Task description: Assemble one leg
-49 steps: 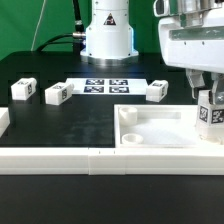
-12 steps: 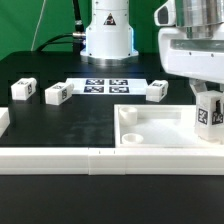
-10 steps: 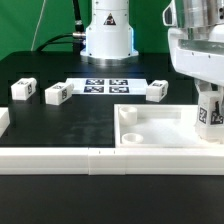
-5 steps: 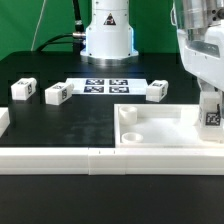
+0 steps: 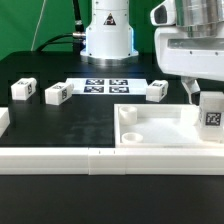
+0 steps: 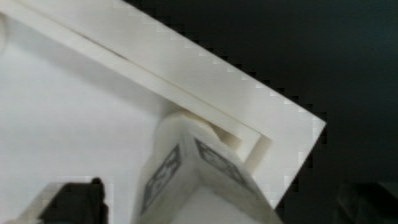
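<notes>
A white leg with a black-and-white tag stands upright in the near right corner of the large white tray-like part. My gripper hangs just above it, jaws spread to either side of the leg's top and open, with a gap to the leg. One dark finger shows at the leg's left. In the wrist view the leg stands between the dark fingertips in the tray's corner. Three more legs lie loose on the black table.
The marker board lies at the back middle, in front of the arm's base. A long white rail runs along the front. Another white piece sits at the exterior view's left edge.
The gripper was shut low around the leg and turning with it. Now it has turned back, come down a little and let go; the leg stays upright in the corner.
</notes>
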`<state>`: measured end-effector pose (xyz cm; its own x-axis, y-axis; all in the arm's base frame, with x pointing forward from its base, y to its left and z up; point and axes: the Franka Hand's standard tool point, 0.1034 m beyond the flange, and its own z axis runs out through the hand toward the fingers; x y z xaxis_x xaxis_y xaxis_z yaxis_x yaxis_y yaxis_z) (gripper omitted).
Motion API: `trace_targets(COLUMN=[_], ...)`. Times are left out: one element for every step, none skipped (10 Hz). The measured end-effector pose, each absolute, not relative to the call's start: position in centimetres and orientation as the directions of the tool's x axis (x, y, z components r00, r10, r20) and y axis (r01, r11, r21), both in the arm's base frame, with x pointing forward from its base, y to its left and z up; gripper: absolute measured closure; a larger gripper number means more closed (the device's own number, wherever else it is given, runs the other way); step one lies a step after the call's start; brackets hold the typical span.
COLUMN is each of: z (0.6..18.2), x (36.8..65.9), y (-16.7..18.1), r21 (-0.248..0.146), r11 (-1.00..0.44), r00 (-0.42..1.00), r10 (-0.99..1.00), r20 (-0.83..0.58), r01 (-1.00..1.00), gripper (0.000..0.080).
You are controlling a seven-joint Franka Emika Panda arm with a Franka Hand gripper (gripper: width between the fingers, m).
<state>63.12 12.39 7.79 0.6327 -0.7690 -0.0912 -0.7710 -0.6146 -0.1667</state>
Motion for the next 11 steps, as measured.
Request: trace_targets(z=[7.80,7.86,7.96,8.07,8.09,8.06,7.93,7.93,7.92,7.92,7.92], x=[63.13,63.17,63.17,63.13,62.92,62.90,62.85,62.87,62.87,62.87,62.87], y=[12.16,11.97,11.94,12.02,12.35,12.55,12.56,12.46,12.43,12.43,12.43], r21=[-0.162,-0.152,-0.134,-0.114,-0.091,-0.079,-0.077,-0.077,-0.077,-0.077,-0.077], r11=[-0.710,-0.777,-0.847,-0.903,-0.933,-0.965,-0.983,-0.990,-0.991,-0.991,-0.991], r00=[0.725,0.789,0.856,0.909,0.937,0.968,0.985,0.993,0.993,0.993,0.993], r10=[-0.686,-0.614,-0.517,-0.416,-0.350,-0.252,-0.170,-0.119,-0.114,-0.114,-0.114], r20=[-0.062,-0.038,-0.017,-0.004,-0.007,0.002,0.007,0.011,0.011,0.011,0.011], r01=[-0.685,-0.611,-0.515,-0.414,-0.349,-0.252,-0.169,-0.118,-0.113,-0.113,-0.113], gripper=[0.0151,0.0151,0.0151,0.0151,0.0151,0.0151,0.0151,0.0151,0.0151,0.0277,0.0277])
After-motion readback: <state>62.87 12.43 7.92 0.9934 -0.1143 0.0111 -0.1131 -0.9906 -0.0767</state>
